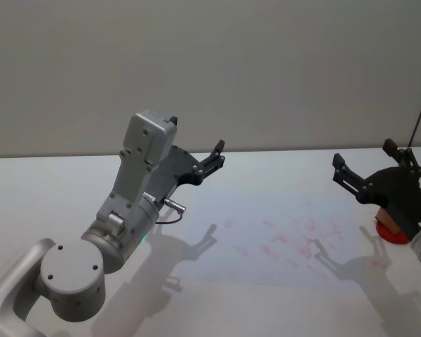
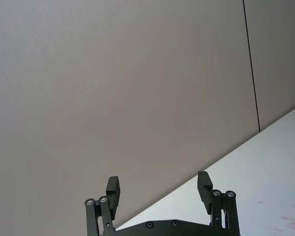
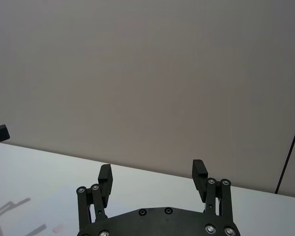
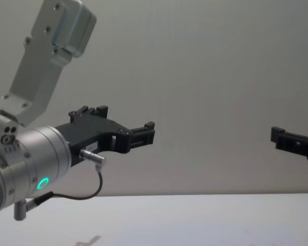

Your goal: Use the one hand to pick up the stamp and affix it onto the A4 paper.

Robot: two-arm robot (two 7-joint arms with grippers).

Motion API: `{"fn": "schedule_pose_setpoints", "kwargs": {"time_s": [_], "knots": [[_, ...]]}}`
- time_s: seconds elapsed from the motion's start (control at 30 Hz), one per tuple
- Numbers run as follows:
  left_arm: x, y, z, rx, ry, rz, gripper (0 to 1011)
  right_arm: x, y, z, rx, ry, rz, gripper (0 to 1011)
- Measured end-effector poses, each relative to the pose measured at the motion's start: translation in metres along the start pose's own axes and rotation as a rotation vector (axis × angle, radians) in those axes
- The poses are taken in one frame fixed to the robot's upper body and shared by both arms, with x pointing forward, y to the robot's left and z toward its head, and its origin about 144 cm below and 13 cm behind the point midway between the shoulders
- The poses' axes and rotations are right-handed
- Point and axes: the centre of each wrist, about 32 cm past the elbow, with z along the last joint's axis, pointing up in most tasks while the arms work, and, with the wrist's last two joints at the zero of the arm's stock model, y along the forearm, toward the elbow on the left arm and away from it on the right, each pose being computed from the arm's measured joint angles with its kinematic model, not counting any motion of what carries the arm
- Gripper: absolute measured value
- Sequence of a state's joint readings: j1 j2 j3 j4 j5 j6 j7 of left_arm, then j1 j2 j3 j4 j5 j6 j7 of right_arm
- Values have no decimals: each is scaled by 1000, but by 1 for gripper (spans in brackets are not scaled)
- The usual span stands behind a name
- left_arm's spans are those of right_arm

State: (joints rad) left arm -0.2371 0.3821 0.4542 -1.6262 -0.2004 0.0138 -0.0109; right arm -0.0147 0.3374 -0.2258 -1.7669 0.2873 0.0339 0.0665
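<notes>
Though both my black grippers gape wide and hold nothing, the stamp (image 1: 391, 230), tan block on a round red base, stands just off the paper's (image 1: 266, 235) right edge, under my right gripper (image 1: 362, 160); my left gripper (image 1: 219, 154) hangs above its far left corner.

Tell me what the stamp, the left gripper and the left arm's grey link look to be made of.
Stamp: the tan top looks like wood and the red base is glossy, perhaps rubber or plastic. The right gripper partly hides it.
Left gripper: matt black plastic by its moulded look, with shiny metal screws.
Arm link: pale grey metal, probably painted or anodised, smooth with a soft sheen.
</notes>
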Motion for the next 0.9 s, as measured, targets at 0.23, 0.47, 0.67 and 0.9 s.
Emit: {"fn": "schedule_pose_setpoints", "kwargs": {"time_s": [0.23,0.47,0.67,0.9], "knots": [[0,0,0,0,0,0,1001,0,0,0,0,0,0,1001],[0,0,0,0,0,0,1001,0,0,0,0,0,0,1001],[0,0,0,0,0,0,1001,0,0,0,0,0,0,1001],[0,0,0,0,0,0,1001,0,0,0,0,0,0,1001]]}}
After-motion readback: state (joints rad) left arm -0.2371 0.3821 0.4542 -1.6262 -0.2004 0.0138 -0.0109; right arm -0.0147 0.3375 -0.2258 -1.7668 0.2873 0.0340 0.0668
